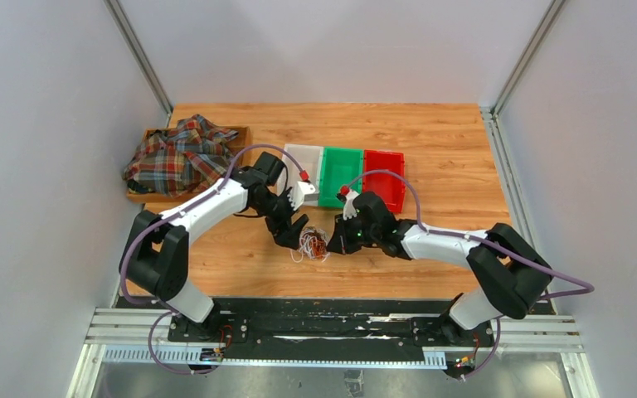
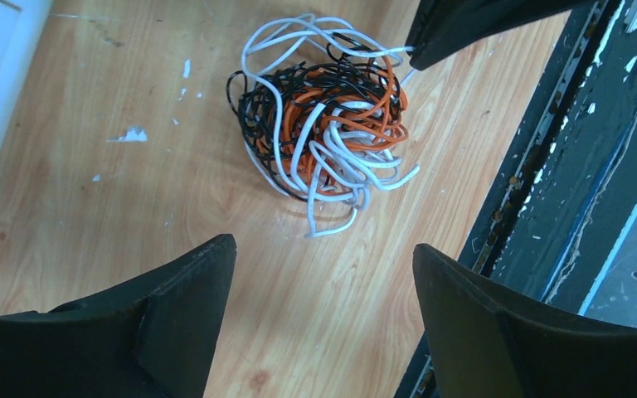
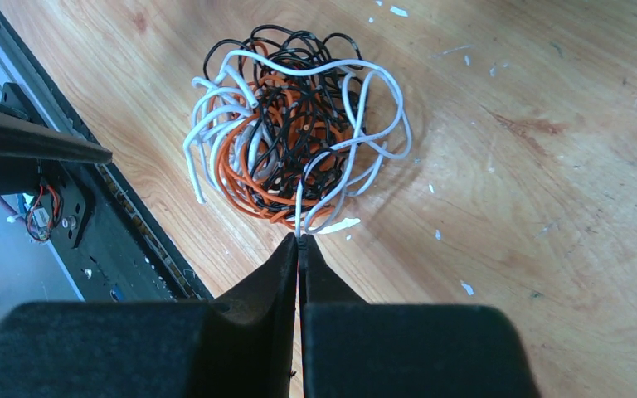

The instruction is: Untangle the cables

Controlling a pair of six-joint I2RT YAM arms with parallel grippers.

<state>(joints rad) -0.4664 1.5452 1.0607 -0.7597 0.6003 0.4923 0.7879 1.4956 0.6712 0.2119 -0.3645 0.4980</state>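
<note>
Near the edge of the surface (image 3: 506,166), the cables (image 3: 299,124) lie balled; one white strand (image 3: 299,217) is pinched in the closed right claw (image 3: 299,240), left claw (image 2: 323,249) wide and empty. Bundle best pinned before pulling.

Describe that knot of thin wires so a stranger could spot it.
Find the wooden table, then the spot where the left gripper and right gripper nearly meet. Between them lies a tangled ball of thin white, orange and black cables, unlike the thick purple hoses on the arms.
</note>
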